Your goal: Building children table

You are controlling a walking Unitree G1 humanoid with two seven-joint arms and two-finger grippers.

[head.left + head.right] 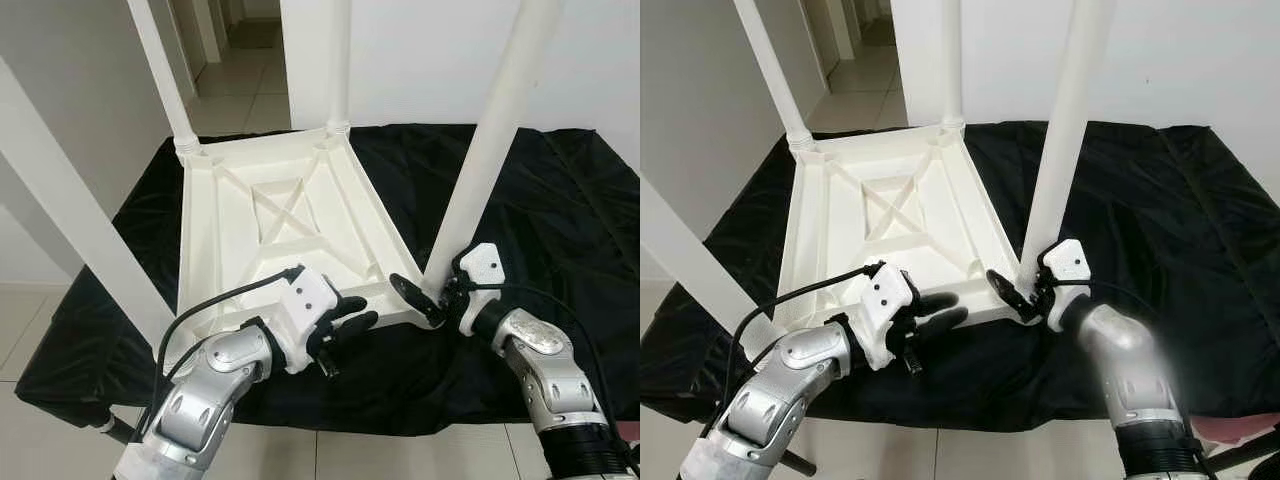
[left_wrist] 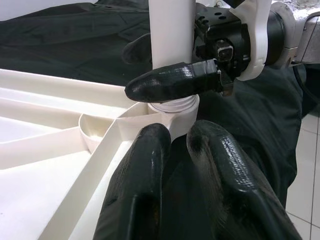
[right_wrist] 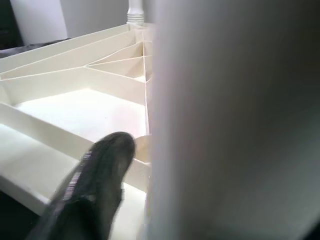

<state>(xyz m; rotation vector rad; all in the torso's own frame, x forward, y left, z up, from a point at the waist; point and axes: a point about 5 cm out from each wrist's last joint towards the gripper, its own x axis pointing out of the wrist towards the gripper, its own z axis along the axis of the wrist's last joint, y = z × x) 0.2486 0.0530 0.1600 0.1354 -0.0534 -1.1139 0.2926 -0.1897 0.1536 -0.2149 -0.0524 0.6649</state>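
The upturned white plastic children's table (image 1: 270,225) lies on a black cloth (image 1: 560,220). The right tool (image 1: 435,295), forearm raised from below, is open around the white round leg (image 1: 480,150) at its near corner socket. The left tool (image 1: 345,322), fingers together and empty, rests against the table's near rim.

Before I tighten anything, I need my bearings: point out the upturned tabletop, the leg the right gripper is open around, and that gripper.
upturned tabletop (image 1: 290,215): left eye view, ribbed underside.
near-right leg (image 1: 487,150): left eye view, mid shaft.
right gripper (image 1: 432,296): left eye view, between fingertips at leg base.

Bright even light; right wrist view v. blurred, soft shadows
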